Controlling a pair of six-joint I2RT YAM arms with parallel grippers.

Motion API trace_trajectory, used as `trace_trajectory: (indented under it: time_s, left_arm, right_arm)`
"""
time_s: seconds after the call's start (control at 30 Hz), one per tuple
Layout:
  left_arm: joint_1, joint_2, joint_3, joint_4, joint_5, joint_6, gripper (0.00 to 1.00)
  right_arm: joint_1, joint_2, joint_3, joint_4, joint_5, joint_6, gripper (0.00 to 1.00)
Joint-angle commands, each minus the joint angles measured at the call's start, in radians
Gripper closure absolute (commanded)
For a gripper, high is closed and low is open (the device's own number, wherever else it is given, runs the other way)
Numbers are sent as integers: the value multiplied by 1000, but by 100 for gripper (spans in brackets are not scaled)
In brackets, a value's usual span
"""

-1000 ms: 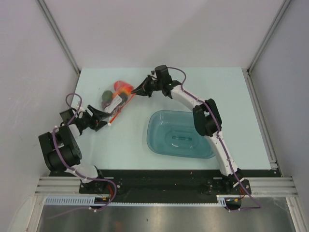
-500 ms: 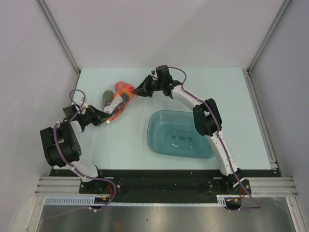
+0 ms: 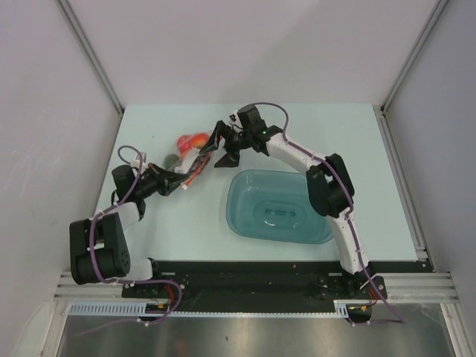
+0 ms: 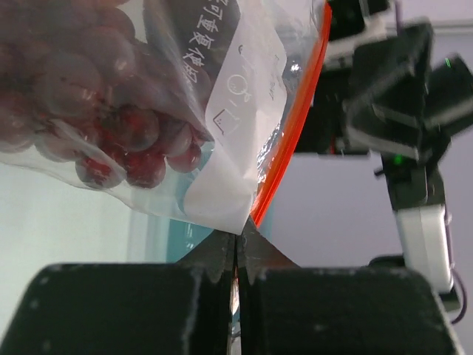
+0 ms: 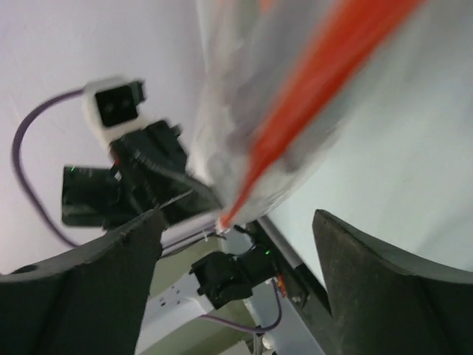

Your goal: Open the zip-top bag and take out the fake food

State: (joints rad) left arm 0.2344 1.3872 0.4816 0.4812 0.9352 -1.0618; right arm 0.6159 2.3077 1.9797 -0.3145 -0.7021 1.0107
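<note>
Left of centre in the overhead view, the left gripper (image 4: pixel 238 238) is clenched on the very corner of the zip-top bag (image 4: pixel 236 111), its two tips meeting on a thin fold of film right beside the end of the orange zip strip (image 4: pixel 295 118). Up from that pinch the bag bulges with the fake food (image 3: pixel 195 140): dark-red grapes (image 4: pixel 111 126) press against the plastic at the upper left of the wrist view, all of it inside. At the strip's other end the right gripper (image 5: pixel 238 222) is spread wide, jaws on either side of the bag mouth and gripping nothing. As I judge it, the main risk is that the slim corner hold slips once the other side pulls, since so little film is caught. Another is that the right jaws close on both lips together, so the zip only stretches instead of parting. The teal tub (image 3: pixel 239 195) sits just to the lower right of the bag, close under the right wrist, so a downward sweep there could knock its rim. Bare table (image 3: pixel 342 141) lies toward the upper right, while the enclosure wall (image 3: pixel 82 111) stands near the left arm.
</note>
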Motion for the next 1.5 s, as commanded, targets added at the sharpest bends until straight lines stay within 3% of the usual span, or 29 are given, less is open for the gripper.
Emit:
trace_trajectory:
  time_s: [0.0,0.1,0.3,0.43,0.63,0.93,1.07,1.27,1.47]
  left_arm:
    - [-17,-51,0,110,-59,-194,100]
    - [-23,-80,31,22,-101,-188,100]
    - [-44,-106,54,-42,-150,-222,100]
    - [-63,-108,37,-4,-151,-265,100]
    - [-73,-122,28,-15,-148,-267,100]
    - [-75,-129,5,-20,-142,-262,100]
    - [-75,-129,11,-18,-139,-260,100]
    - [-76,-122,20,-20,-138,-259,100]
    - [-75,-119,25,-21,-133,-264,100]
  right_arm:
    - [85,-151,-138,179,-6,37,21]
    - [128,-195,-191,273,-13,101,35]
    - [185,-246,-278,281,61,160,39]
    - [205,-232,-334,391,49,239,42]
    - [196,-200,-367,504,50,288,57]
    - [196,-171,-377,554,35,322,71]
    - [199,-180,-387,540,33,315,70]
    - [202,-186,-406,519,15,296,60]
    - [199,-180,-420,532,4,302,62]
